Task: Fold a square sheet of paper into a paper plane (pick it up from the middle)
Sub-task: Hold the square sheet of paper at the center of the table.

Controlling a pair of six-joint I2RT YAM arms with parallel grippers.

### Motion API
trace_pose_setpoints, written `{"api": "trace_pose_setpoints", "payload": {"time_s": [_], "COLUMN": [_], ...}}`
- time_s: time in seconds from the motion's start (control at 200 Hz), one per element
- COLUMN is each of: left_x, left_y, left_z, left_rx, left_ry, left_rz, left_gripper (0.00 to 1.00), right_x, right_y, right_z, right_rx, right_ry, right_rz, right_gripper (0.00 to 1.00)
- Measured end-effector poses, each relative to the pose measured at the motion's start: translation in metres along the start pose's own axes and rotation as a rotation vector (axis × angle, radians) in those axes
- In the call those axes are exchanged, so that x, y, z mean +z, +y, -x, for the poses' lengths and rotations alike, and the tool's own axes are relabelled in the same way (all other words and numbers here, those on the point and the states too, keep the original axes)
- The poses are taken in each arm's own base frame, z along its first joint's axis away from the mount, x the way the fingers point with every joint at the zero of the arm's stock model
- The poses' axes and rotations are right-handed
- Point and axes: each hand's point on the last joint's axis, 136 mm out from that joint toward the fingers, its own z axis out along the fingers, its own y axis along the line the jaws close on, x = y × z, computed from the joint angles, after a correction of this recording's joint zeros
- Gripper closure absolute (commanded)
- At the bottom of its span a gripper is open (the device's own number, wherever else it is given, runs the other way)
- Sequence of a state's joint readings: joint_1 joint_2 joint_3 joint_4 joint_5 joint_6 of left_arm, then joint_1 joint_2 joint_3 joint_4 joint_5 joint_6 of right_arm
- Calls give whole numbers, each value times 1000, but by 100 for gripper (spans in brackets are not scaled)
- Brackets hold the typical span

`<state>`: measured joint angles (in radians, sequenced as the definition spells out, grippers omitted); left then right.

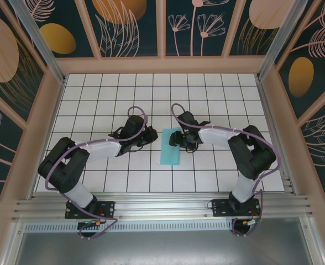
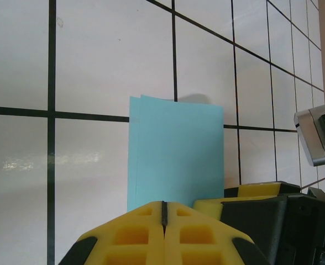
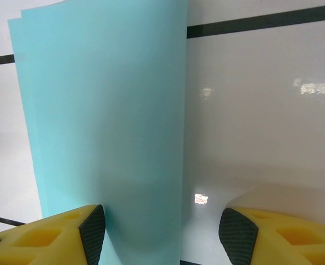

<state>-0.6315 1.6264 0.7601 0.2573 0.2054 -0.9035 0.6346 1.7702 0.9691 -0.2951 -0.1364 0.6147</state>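
The square sheet of paper, folded over: light, floppy, slippery.
It lies on the bench; beside it the left gripper is closed and empty; the right gripper gapes across its edge. I'd pinch mid-edge, gently.

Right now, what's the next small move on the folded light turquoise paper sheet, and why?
Probably close the right gripper on the folded light turquoise paper sheet: its open jaws straddle the sheet's long edge, one finger over paper, the other over bare white tile. The left gripper is shut, holding nothing.
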Motion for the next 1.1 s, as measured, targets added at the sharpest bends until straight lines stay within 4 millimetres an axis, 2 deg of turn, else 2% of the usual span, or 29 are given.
{"api": "trace_pose_setpoints", "payload": {"time_s": [0.425,0.741,0.941,1.011,1.101], "left_x": [0,0,0,0,0], "left_y": [0,0,0,0,0], "left_z": [-1,-1,-1,-1,-1], "left_rx": [0,0,0,0,0], "left_ry": [4,7,7,7,7], "left_rz": [-1,-4,-4,-4,-3], "left_gripper": [100,100,100,100,100], "right_x": [1,2,2,2,2], "right_y": [-1,-1,-1,-2,0], "right_z": [0,-1,0,-1,-1], "right_rx": [-5,-5,-7,-8,-11], "right_ry": [10,23,21,25,23], "right_rz": [-14,-24,-30,-27,-23], "right_gripper": [36,31,35,31,31]}}
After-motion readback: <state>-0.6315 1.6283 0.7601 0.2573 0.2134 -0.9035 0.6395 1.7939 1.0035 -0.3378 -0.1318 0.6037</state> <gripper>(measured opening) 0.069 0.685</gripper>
